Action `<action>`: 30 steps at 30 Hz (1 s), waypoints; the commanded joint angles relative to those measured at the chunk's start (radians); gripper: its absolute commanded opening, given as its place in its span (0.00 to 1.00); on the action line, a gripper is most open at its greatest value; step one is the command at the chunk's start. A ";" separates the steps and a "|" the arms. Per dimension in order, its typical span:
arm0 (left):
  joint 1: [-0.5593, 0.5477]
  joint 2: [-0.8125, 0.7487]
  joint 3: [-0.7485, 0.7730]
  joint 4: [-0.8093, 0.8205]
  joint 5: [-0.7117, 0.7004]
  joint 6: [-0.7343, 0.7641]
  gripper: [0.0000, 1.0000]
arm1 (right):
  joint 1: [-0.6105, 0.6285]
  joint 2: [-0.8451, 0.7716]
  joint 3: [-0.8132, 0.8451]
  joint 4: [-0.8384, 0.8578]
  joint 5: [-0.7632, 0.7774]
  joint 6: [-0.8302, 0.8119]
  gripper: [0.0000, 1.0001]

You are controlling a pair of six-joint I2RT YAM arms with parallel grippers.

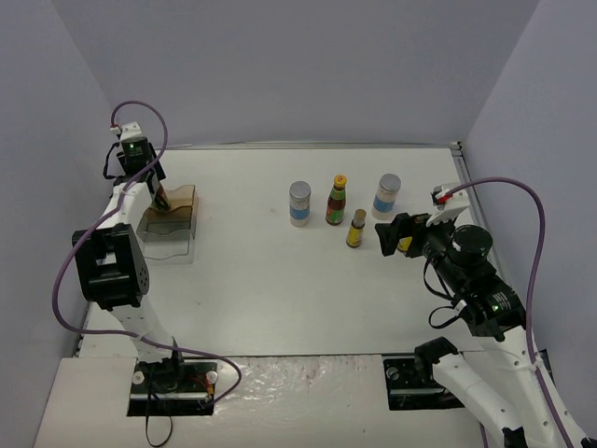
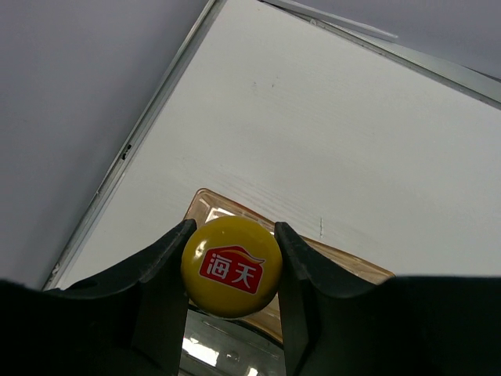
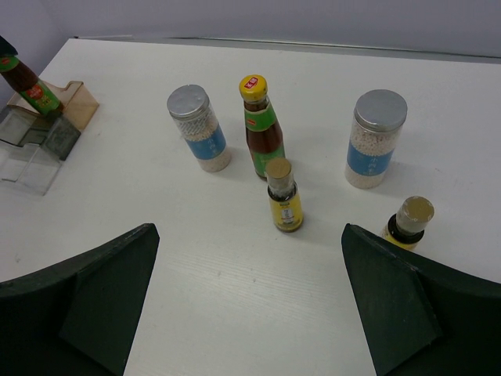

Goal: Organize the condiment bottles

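Observation:
My left gripper (image 2: 233,232) is shut on the yellow cap (image 2: 231,266) of a dark condiment bottle with a red-green label (image 3: 27,88). It holds the bottle over the amber back of the clear tray (image 1: 177,229). On the table stand two white blue-labelled jars (image 3: 198,128) (image 3: 374,139). Between them is a second dark bottle (image 3: 260,125), and a tiny yellow bottle (image 3: 283,196) stands in front of it. Another tiny yellow bottle (image 3: 409,222) stands just beside my right finger. My right gripper (image 3: 249,235) hangs open a little short of this group, with nothing between its fingers.
The tray (image 3: 39,145) has stepped clear compartments and sits near the left table edge (image 2: 141,141). Grey walls close in the table on the left, back and right. Bare white tabletop (image 1: 261,280) lies between the tray and the bottle group.

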 commanded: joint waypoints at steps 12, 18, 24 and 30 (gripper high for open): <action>0.022 -0.087 -0.008 0.088 -0.023 0.014 0.77 | 0.009 -0.057 -0.028 0.066 -0.028 0.031 1.00; 0.022 -0.143 0.002 -0.012 -0.020 -0.012 0.97 | 0.008 -0.059 -0.022 0.052 -0.024 0.025 1.00; -0.041 -0.284 0.018 -0.154 0.059 -0.054 0.97 | 0.009 -0.060 -0.005 0.047 0.004 0.020 1.00; -0.336 -0.416 -0.024 -0.165 0.102 0.000 0.97 | 0.008 -0.061 0.001 0.047 0.013 0.020 1.00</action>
